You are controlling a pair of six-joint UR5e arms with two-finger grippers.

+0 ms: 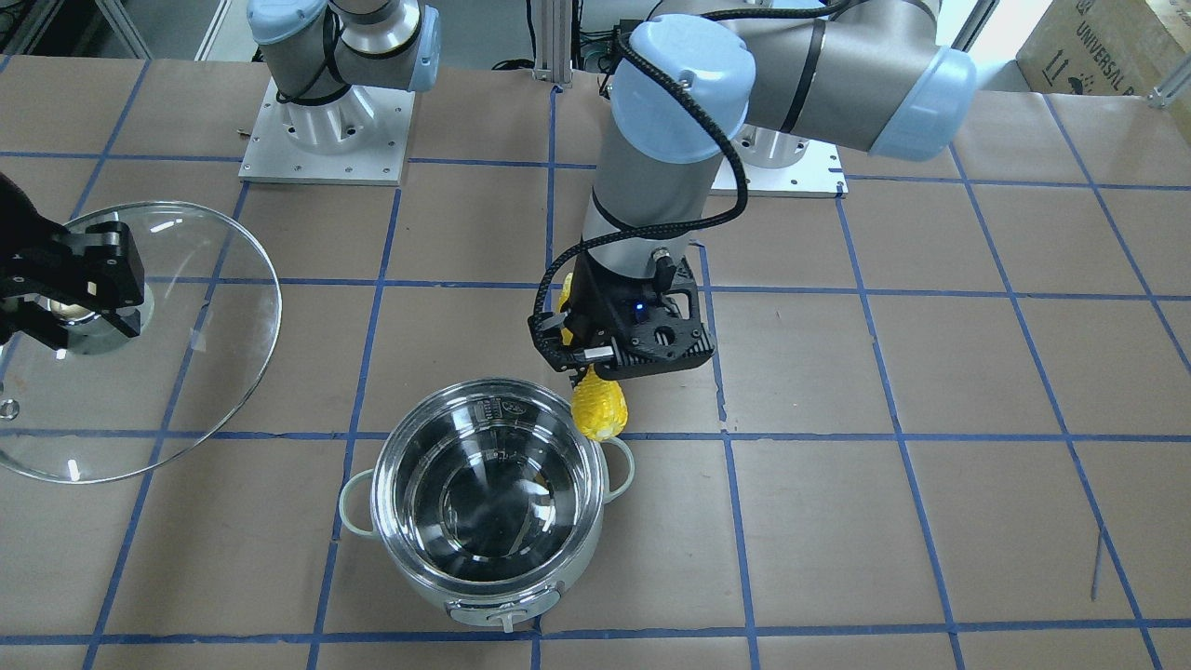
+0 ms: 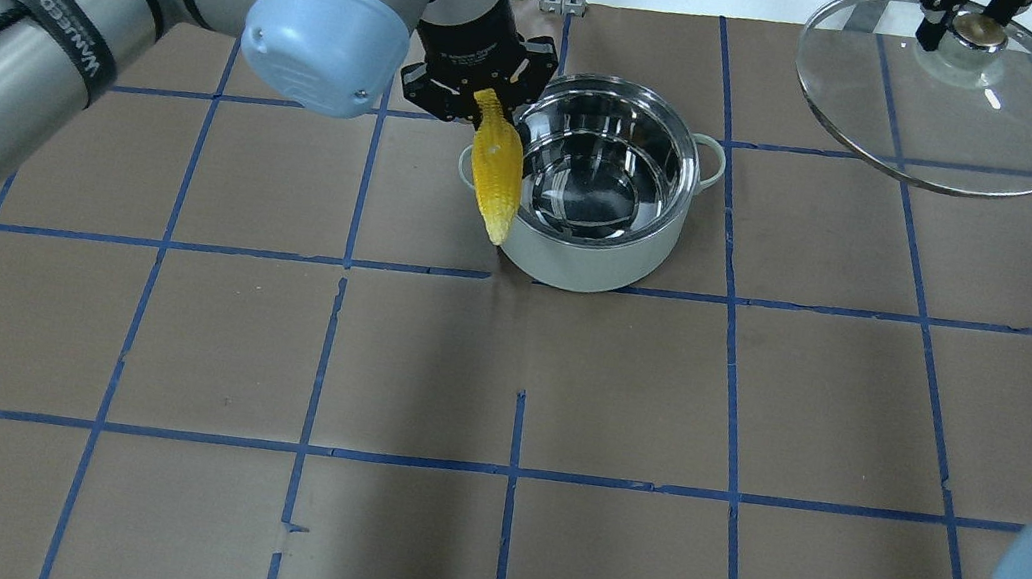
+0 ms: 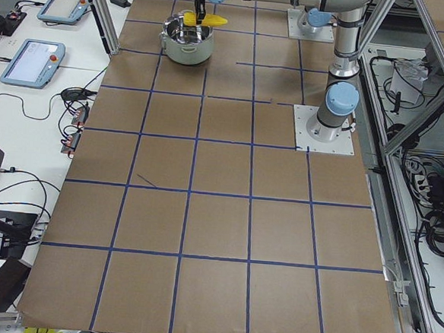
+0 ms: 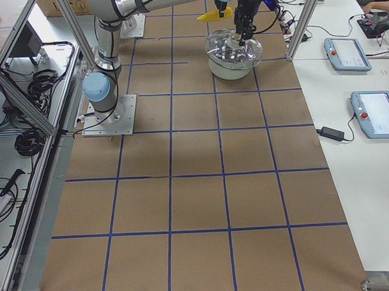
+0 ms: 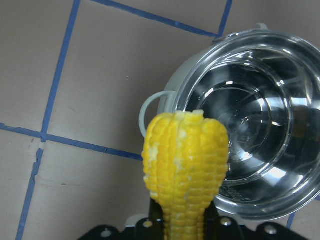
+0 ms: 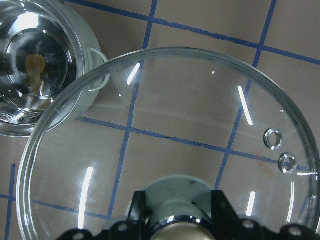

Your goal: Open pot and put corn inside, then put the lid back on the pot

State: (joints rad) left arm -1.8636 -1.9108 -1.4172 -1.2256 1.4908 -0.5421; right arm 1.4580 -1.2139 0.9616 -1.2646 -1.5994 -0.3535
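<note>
The pot (image 1: pixel 419 577) stands open and empty on the table; it also shows in the overhead view (image 2: pixel 581 258) and both wrist views (image 5: pixel 185 85) (image 6: pixel 30 60). My left gripper (image 2: pixel 479 101) is shut on the yellow corn (image 2: pixel 498 171), holding it in the air just beside the pot's rim on my left side. The corn also shows in the front view (image 1: pixel 600 409) and the left wrist view (image 5: pixel 185 160). My right gripper (image 2: pixel 963 19) is shut on the knob of the glass lid (image 2: pixel 943 127) and holds it raised, off to my right of the pot. The lid also shows in three other views (image 1: pixel 195 372) (image 6: pixel 175 125).
The table is brown with a grid of blue tape. The two arm bases (image 1: pixel 326 130) stand at its back edge. A cardboard box (image 1: pixel 1107 46) sits beyond the table's corner. Tablets (image 4: pixel 379 113) lie on a side bench.
</note>
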